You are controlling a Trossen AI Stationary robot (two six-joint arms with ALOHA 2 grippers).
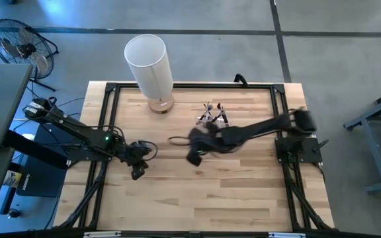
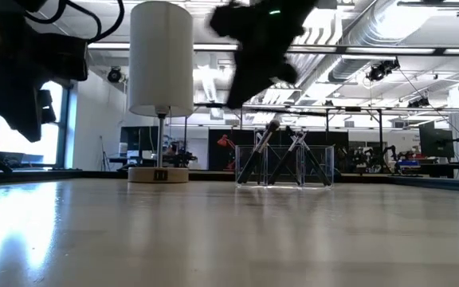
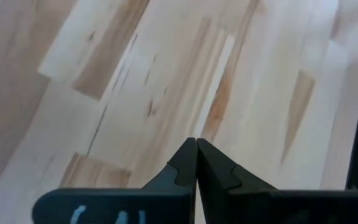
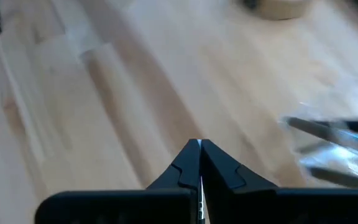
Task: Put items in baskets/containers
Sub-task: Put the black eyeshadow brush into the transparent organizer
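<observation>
A small clear holder (image 1: 211,117) stands on the far middle of the wooden table, with several thin dark brushes (image 2: 255,155) leaning upright in it, their lower ends on its floor. My right gripper (image 1: 194,157) hangs blurred above the table on the near left of the holder, shut, with nothing showing between its fingers (image 4: 199,144). The holder (image 4: 337,146) shows blurred off to one side in the right wrist view. My left gripper (image 1: 137,173) waits shut over bare wood at the left (image 3: 196,142).
A tall white cylinder on a wooden base (image 1: 149,65) stands at the far left of the table and also shows in the low view (image 2: 160,60). Black frame rails (image 1: 280,106) run along the table's sides. Bare wood lies across the near half.
</observation>
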